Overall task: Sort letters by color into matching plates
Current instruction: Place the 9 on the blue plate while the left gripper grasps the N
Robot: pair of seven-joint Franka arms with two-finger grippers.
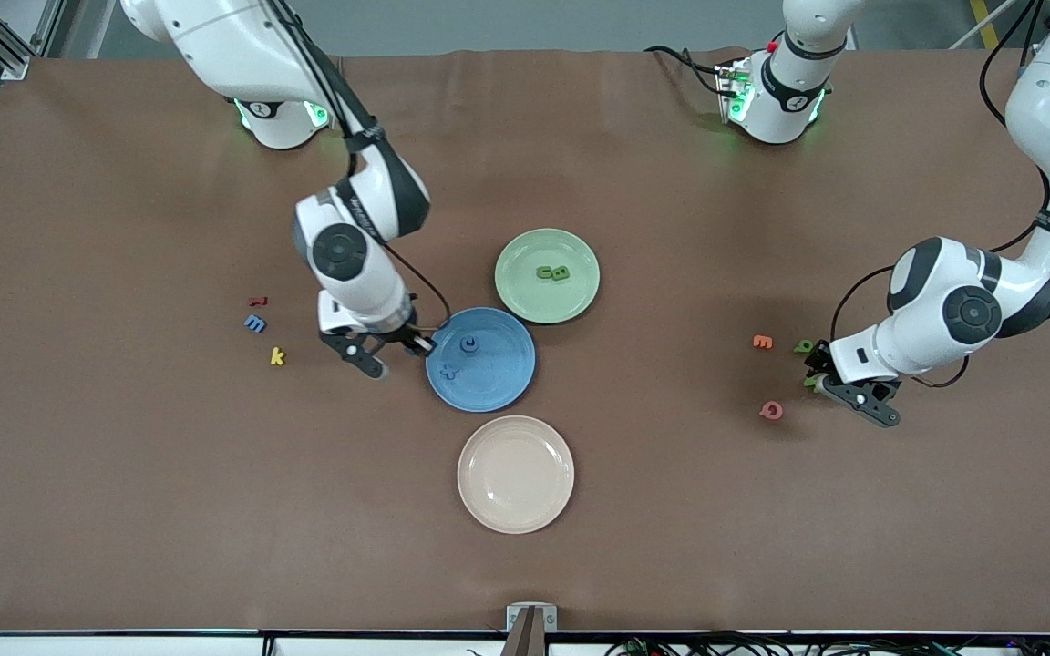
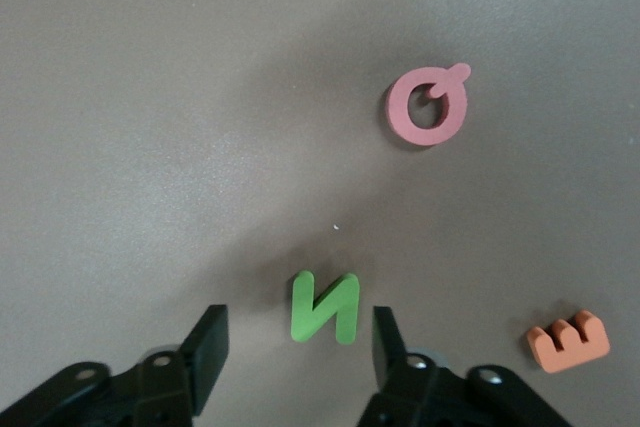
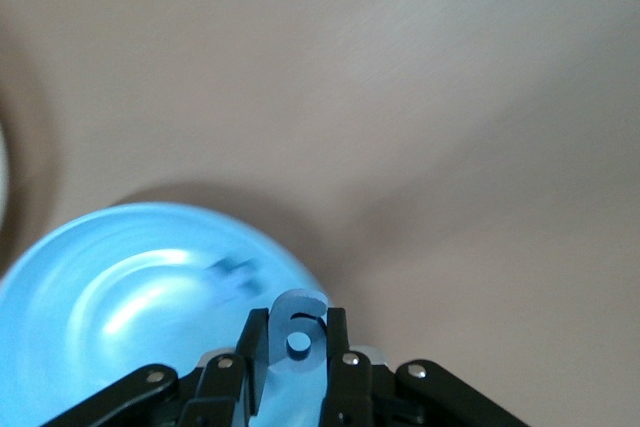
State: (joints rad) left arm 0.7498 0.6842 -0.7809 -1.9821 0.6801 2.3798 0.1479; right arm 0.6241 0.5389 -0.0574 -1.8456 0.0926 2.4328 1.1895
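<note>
At the right arm's end of the table we saw three loose letters lying close together – a red one [image 1: 258, 300], a blue letter [image 1: 254, 322] just nearer the front camera, and a yellow k [image 1: 277, 356] nearer again.

Next along, the right hand [image 1: 423, 346] hung over the rim of the blue plate [image 1: 499, 387]. Its fingers were pressed onto a small blue piece [image 3: 297, 332], which stood upright between the fingertips at the plate's edge. Two more blue letters [image 1: 468, 343] lay inside that plate.

The green plate [image 1: 525, 293] sat beside the blue one, farther from the front camera and touching it or nearly so, with a pair of green letters [image 1: 553, 271] in it. The cream plate [image 1: 516, 474] lay nearer the camera.

Toward the left arm's end lay an orange letter [image 1: 763, 342], a pink letter [image 1: 771, 410] and a green letter [image 1: 804, 346] beside the orange one.

The left hand [image 1: 821, 375] was down low at the table with its fingers [image 2: 207, 347] spread – a flat green N [image 2: 324, 307] lay between them, one finger just beside it and the other a little apart.
</note>
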